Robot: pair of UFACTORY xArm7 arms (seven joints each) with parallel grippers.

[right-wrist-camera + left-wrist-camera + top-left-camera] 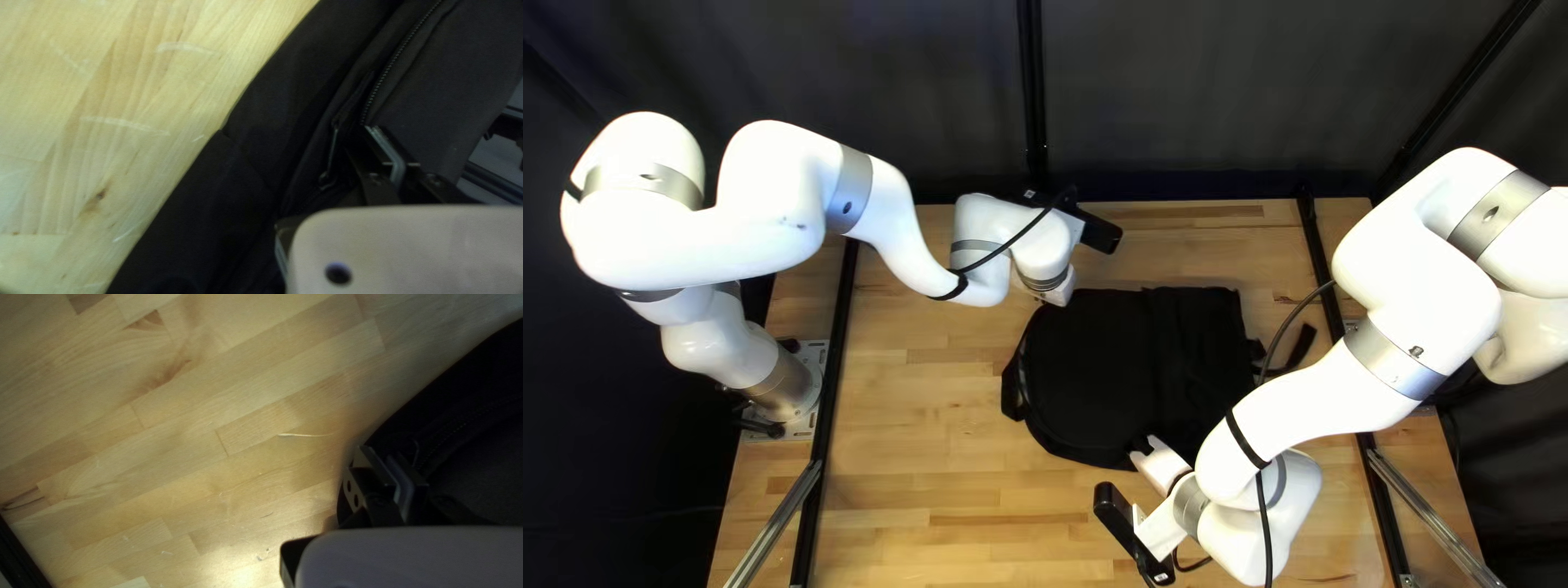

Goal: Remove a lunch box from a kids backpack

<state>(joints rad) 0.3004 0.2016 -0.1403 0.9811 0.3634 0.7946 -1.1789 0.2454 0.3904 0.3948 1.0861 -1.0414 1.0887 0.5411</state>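
From where I'm standing, the black backpack (pixel 1089 370) lies flat around the middle of the wooden desk (pixel 937 468), with the dark curtain (pixel 1198 87) behind at twelve o'clock. Taking the backpack as a clock face with twelve toward that curtain, a dark strap (pixel 1305 344) sticks out near three, and a small black loop (pixel 1013 394) sits near nine.

The left gripper (pixel 1059 292) is over at the backpack's edge, between ten and eleven o'clock. Its wrist view shows the two fingers closed up together at the dark fabric, with bare wood just beside them. Whether they've nipped any cloth, I can't tell.

The right gripper (pixel 1154 457) is at the near edge, between five and six o'clock, its tips lost against the black cloth from above. Up close, its fingers are brought together as well, right down by the backpack's seam. A zipper (pixel 397 54) runs away ahead of them, and a cord-like zipper pull (pixel 332 155) lies just beside them, outside the grip. Again, I can't tell if any fabric is caught between the tips.

As for the lunch box, I can't say where it is; the backpack's inside is hidden from here. Black rails (pixel 838 327) run along the desk toward nine and three o'clock.
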